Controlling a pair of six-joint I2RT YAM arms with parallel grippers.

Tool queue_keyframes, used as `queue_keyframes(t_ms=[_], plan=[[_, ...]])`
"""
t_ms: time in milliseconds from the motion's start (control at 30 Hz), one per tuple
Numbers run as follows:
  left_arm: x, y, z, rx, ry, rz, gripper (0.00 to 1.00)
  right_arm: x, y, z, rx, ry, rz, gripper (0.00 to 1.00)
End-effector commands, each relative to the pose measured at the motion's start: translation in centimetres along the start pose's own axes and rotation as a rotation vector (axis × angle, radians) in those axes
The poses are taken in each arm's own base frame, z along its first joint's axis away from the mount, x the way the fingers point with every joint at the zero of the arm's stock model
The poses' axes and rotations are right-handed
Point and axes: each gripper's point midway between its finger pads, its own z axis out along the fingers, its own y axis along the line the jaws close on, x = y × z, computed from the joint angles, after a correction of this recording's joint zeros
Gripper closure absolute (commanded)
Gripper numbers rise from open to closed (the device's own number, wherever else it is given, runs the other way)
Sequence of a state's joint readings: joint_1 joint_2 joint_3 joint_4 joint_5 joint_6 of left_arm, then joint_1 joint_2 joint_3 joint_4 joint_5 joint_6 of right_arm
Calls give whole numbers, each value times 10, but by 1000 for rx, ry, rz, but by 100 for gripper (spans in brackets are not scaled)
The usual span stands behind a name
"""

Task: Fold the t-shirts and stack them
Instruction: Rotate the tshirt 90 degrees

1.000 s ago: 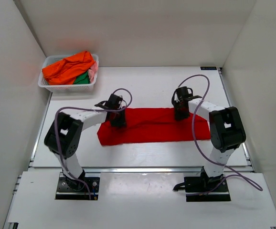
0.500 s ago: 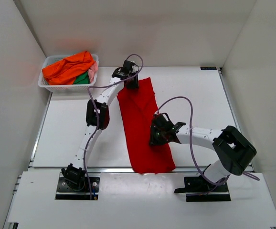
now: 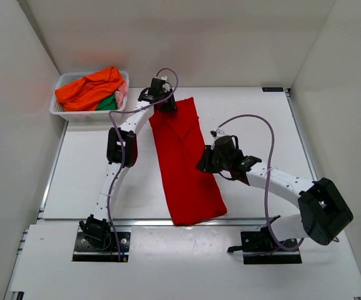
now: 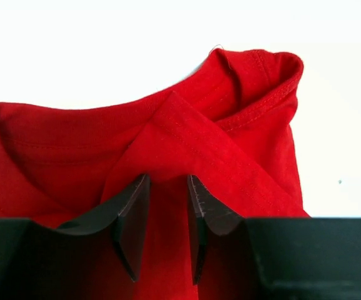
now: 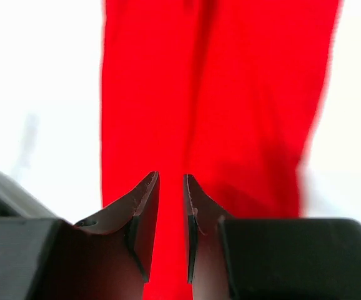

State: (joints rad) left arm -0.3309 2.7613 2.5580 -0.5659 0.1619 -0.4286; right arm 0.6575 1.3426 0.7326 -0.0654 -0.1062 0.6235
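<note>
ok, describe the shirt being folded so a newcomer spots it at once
On the white table, down its middle, the red t-shirt lies as a long band running far to near, left pincer at its far end, right pincer at its right edge. The other shirts, orange, green and pink, are heaped in the white basket, far left; only this one lies flat.

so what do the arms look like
The left arm and right arm are white tubes with black joints, on black base plates. A lilac cable loops along each. The left gripper and right gripper have two black wedge-shaped fingers each.
</note>
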Motion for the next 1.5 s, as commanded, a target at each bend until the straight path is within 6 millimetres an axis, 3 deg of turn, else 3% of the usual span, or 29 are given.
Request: queue_keyframes(t_ms=[0,100,167,200,300,400,467,500,533,567,600,633,667,700,733,767,800,900,1000,1067,1133,1200,1233,1267,1300,1367,1400,1433,1467], plan=[[-34,-3,-1,58,-92,-28,59,-4,-15,2,8,42,-67,81],[-46,-2,-4,73,-140,-33,60,19,-25,7,13,102,-84,86],[-47,1,0,78,-152,-34,59,35,-44,11,68,138,-52,87],[-57,-5,-4,96,-174,-34,59,40,-53,14,92,152,-29,89],[-57,-6,-4,148,-157,-54,57,48,-83,17,167,187,33,93],[-88,-26,-37,238,-200,-35,50,47,-100,19,227,206,35,95],[-114,-64,-82,349,-228,-1,47,46,-98,22,199,216,6,95],[-115,-70,-90,361,-222,7,47,38,-92,23,173,195,-9,95],[-128,-88,-119,402,-238,36,46,35,-87,24,152,184,-14,95],[-125,-101,-141,401,-216,72,45,31,-80,22,139,171,-27,93],[-111,-101,-153,347,-169,103,45,21,-72,20,121,134,-47,91],[-77,-100,-146,307,-71,111,44,15,-64,16,111,109,-64,87],[-80,-101,-167,256,-97,160,44,12,-64,14,120,97,-76,82],[-55,-97,-174,209,-64,189,43,2,-59,9,115,62,-78,81],[-9,-87,-159,183,9,181,42,7,-58,5,113,73,-72,80],[-11,-90,-179,179,-32,180,42,5,-62,1,120,65,-54,80],[14,-83,-180,176,-16,160,42,9,-67,-2,130,70,-36,80],[63,-58,-161,129,79,117,45,30,-69,-9,123,107,-25,85],[76,-40,-136,39,128,139,45,52,-69,-11,125,141,-30,87],[69,-43,-121,7,134,153,46,72,-72,-12,136,178,-9,89],[82,-27,-92,-49,181,145,46,89,-75,-12,131,216,9,90],[76,-22,-77,-64,189,142,47,108,-79,-13,140,251,14,93],[89,-11,-64,-87,224,133,46,111,-73,-12,119,250,22,92],[75,-12,-61,-89,203,135,47,122,-75,-13,124,271,24,93],[89,-3,-47,-104,241,133,47,122,-69,-11,101,261,22,94],[86,3,-27,-119,259,135,47,136,-66,-10,87,283,29,95],[58,-3,-31,-106,214,128,47,139,-66,-9,93,291,37,95],[70,7,-17,-116,244,120,47,139,-61,-4,72,284,36,95],[64,4,-10,-98,233,106,47,139,-56,0,59,283,29,95]])
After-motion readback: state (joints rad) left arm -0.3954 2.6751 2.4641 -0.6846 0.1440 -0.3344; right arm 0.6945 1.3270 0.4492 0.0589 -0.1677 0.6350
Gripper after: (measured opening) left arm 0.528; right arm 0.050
